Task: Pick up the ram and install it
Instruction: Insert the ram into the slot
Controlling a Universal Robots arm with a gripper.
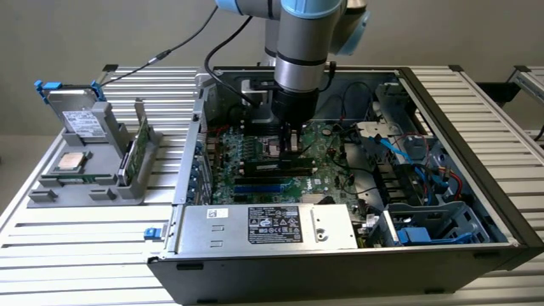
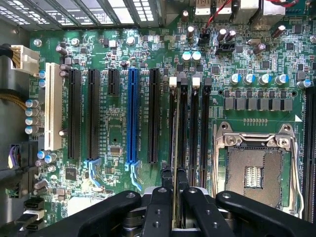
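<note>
My gripper (image 1: 292, 148) hangs inside the open computer case (image 1: 476, 127), low over the green motherboard (image 1: 255, 153). It is shut on the ram (image 2: 173, 163), which the wrist view shows edge-on as a thin strip between the two black fingers (image 2: 157, 207). The stick runs along the memory slots (image 2: 190, 128), in line with the one beside the white latch (image 2: 173, 81). Whether its lower edge touches the slot I cannot tell. In the exterior view the ram (image 1: 293, 141) is a long dark stick reaching past the fingertips, above the black slots (image 1: 272, 169).
The empty processor socket (image 2: 256, 168) lies right beside the memory slots, and expansion slots (image 2: 132, 118) sit on the other side. A power supply (image 1: 267, 226) fills the case front, with cables (image 1: 408, 153) at the exterior view's right. A grey holder (image 1: 85, 185) outside carries a silver chip (image 1: 71, 162) and a green card (image 1: 143, 137).
</note>
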